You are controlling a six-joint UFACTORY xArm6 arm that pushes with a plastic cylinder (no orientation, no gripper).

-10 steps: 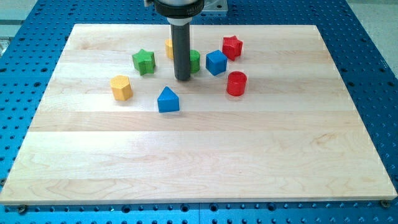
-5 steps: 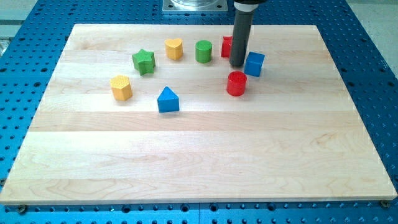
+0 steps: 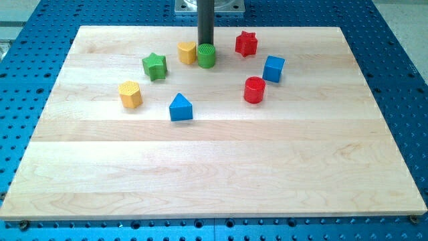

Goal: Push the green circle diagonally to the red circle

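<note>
The green circle (image 3: 206, 56) stands near the view's top centre, touching or almost touching the yellow heart (image 3: 186, 52) on its left. The red circle (image 3: 254, 90) lies lower and to the view's right of it. My tip (image 3: 205, 45) is just behind the green circle, at its upper edge; the rod's very end is partly hidden by the block.
A red star (image 3: 246, 43) and a blue cube (image 3: 273, 69) sit right of the green circle, above the red circle. A green star (image 3: 154, 66), a yellow hexagon (image 3: 130, 94) and a blue triangle (image 3: 180, 107) lie to the left. The wooden board (image 3: 214, 174) ends near the tip.
My tip moved left from beside the red star and blue cube to behind the green circle. The green circle shifted left toward the yellow heart. Earlier, the blue cube was pushed right.
</note>
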